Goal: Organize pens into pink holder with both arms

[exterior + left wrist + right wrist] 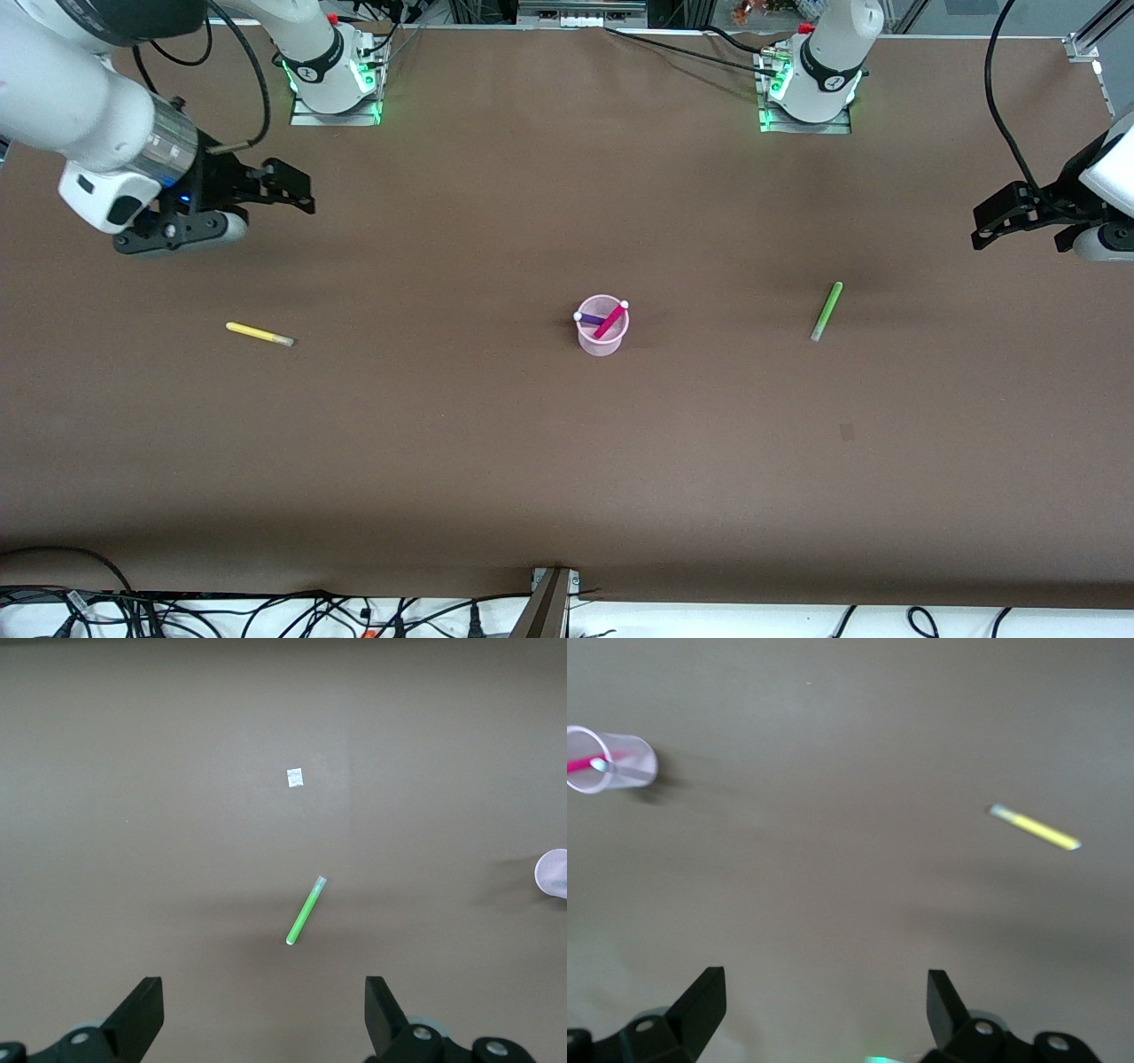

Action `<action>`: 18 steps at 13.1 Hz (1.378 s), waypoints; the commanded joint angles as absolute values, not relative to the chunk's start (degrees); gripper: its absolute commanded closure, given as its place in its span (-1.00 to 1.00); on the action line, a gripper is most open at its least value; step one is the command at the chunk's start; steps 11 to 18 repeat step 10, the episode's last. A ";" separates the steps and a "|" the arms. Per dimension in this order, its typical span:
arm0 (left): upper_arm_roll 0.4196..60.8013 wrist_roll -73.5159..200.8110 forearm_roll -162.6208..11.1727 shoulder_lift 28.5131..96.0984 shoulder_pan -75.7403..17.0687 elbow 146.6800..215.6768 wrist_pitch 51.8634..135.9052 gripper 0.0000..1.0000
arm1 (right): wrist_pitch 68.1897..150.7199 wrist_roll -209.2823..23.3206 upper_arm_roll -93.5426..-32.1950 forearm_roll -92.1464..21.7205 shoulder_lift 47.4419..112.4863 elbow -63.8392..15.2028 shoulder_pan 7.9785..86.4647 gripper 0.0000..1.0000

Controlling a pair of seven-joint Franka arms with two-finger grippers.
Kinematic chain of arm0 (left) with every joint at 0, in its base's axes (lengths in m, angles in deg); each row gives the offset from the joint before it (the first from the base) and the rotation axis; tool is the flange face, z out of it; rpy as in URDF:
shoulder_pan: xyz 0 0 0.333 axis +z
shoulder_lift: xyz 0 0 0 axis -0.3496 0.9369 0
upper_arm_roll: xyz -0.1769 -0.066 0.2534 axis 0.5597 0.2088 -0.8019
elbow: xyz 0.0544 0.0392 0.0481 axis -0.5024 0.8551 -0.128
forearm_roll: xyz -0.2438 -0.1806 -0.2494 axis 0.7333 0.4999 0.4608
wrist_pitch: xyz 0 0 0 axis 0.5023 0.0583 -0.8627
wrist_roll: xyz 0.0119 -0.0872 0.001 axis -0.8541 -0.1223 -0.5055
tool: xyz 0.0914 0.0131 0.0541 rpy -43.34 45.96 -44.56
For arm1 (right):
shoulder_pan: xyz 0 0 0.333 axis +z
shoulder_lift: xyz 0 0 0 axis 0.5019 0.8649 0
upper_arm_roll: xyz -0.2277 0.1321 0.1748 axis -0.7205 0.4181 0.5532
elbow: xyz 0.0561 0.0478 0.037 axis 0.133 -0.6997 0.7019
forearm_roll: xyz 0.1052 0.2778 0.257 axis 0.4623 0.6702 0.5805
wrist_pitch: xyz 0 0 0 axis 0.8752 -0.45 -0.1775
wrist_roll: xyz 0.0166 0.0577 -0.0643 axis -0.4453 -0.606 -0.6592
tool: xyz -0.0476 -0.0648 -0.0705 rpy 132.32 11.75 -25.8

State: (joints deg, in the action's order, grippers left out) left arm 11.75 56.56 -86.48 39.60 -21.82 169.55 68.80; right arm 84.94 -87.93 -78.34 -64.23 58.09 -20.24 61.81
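Note:
The pink holder (602, 330) stands at the table's middle with the magenta pen (609, 321) and the purple pen (590, 317) leaning inside it. The light green pen (827, 311) lies flat toward the left arm's end; it also shows in the left wrist view (306, 911). The yellow pen (259, 334) lies flat toward the right arm's end, and shows in the right wrist view (1035, 827). My left gripper (992, 221) is open and empty, above the table's end. My right gripper (297, 190) is open and empty, above the table. The holder shows in the right wrist view (622, 764).
A small pale square mark (295, 777) lies on the brown table (567, 461), nearer the front camera than the green pen. The arm bases (335, 80) stand along the table's edge farthest from the front camera. Cables lie past the near edge (266, 611).

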 commanded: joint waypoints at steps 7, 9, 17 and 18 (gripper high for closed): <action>11.67 56.23 -85.51 40.20 -21.34 167.86 67.42 -1.00 | 85.59 -94.37 -54.34 -71.27 55.09 -20.75 34.87 -1.00; 11.67 56.23 -85.51 40.29 -21.34 167.86 67.42 -1.00 | 85.50 -94.19 -54.26 -71.18 55.18 -20.31 34.96 -1.00; 11.67 56.23 -85.51 40.29 -21.34 167.86 67.42 -1.00 | 85.42 -94.19 -54.26 -71.09 55.18 -20.31 34.87 -1.00; 11.67 56.23 -85.51 40.29 -21.34 167.86 67.42 -1.00 | 85.42 -94.19 -54.26 -71.09 55.18 -20.31 34.87 -1.00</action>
